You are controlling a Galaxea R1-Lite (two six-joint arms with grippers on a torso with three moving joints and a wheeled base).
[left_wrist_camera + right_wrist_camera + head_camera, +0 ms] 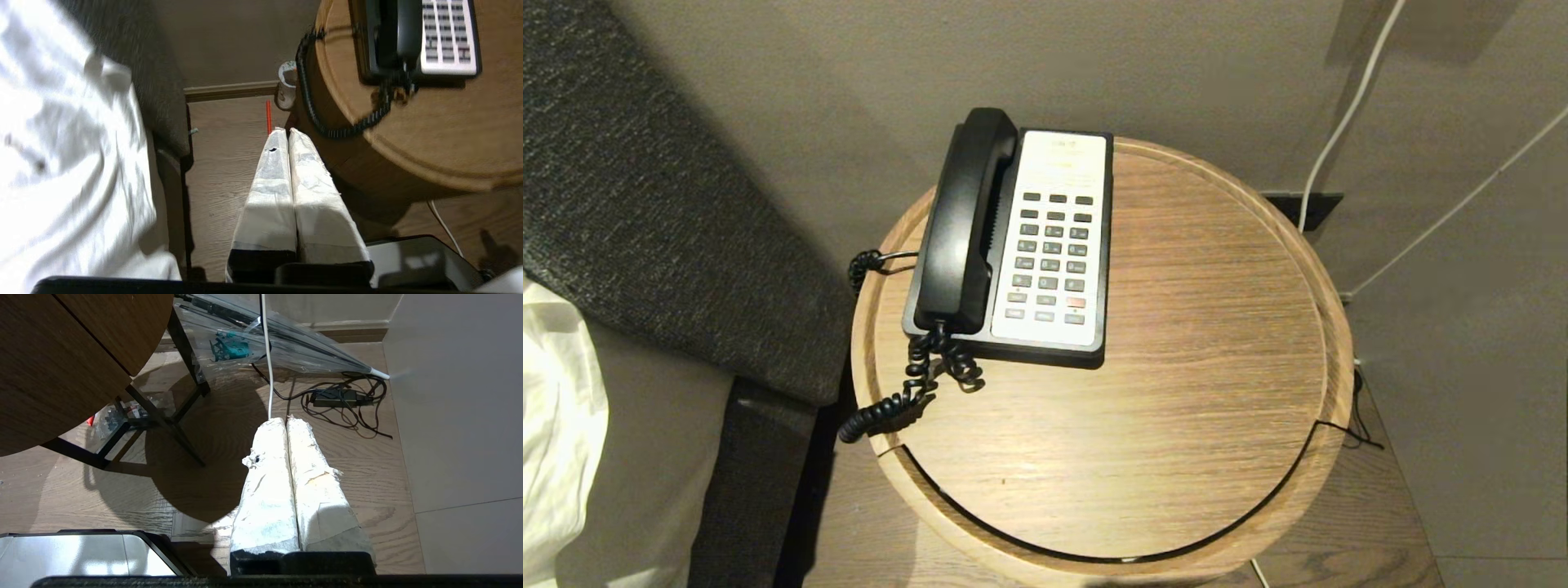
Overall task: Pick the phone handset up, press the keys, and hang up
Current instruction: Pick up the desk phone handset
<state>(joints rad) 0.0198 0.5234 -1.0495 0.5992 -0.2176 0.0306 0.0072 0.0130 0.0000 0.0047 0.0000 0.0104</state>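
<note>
The black phone handset (964, 220) rests in its cradle on the left side of the phone base, its coiled cord (907, 392) trailing over the table's edge. The keys (1052, 257) sit in rows on the white faceplate to its right. The left wrist view also catches the handset (402, 28) and keys (445, 36) on the round table. My left gripper (286, 130) is shut and empty, below and beside the table's rim, short of the phone. My right gripper (286, 419) hangs shut and empty over the floor. Neither arm appears in the head view.
The round wooden table (1192, 392) has a raised rim. A dark grey headboard (645, 188) and white bedding (61, 163) stand to its left. A cup (287, 83) and an orange stick (268, 116) lie on the floor. Cables and an adapter (341, 398) lie under my right arm.
</note>
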